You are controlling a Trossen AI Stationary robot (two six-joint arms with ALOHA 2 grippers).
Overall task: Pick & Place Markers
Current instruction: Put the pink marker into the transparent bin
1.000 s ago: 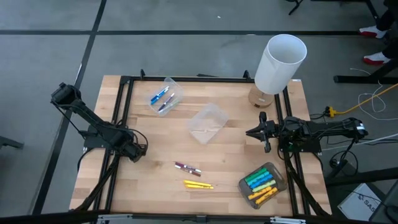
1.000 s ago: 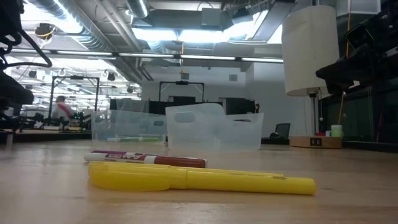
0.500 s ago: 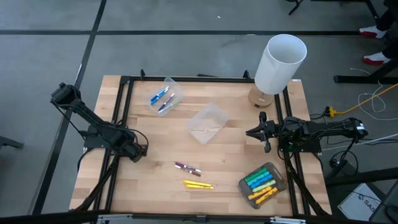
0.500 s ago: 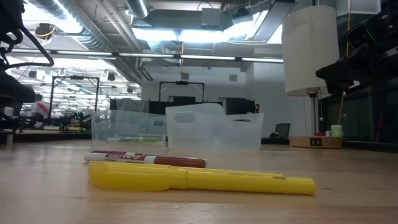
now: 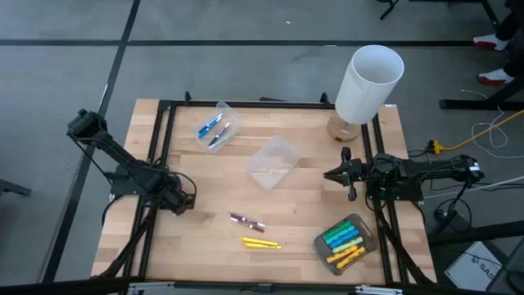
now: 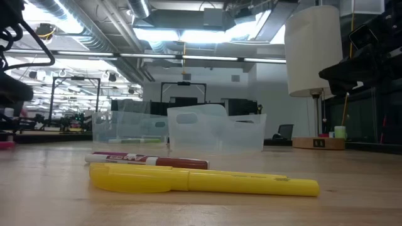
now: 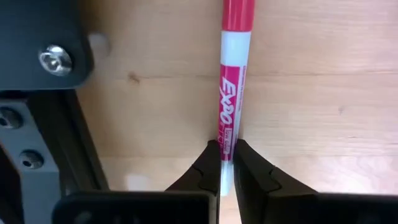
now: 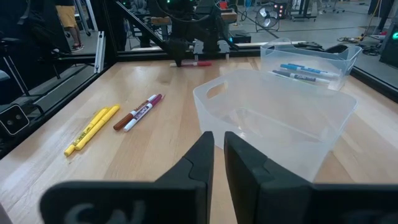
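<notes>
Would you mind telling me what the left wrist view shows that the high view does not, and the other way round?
Only the left wrist view shows the red Expo marker at the left gripper's fingertips, lying along the wooden table.

Only the high view shows the tub of yellow, green and blue markers, the empty clear tub, the tub with blue-capped markers, the loose yellow markers and the waiting right gripper.

Both show the left gripper low over the table's left side.
</notes>
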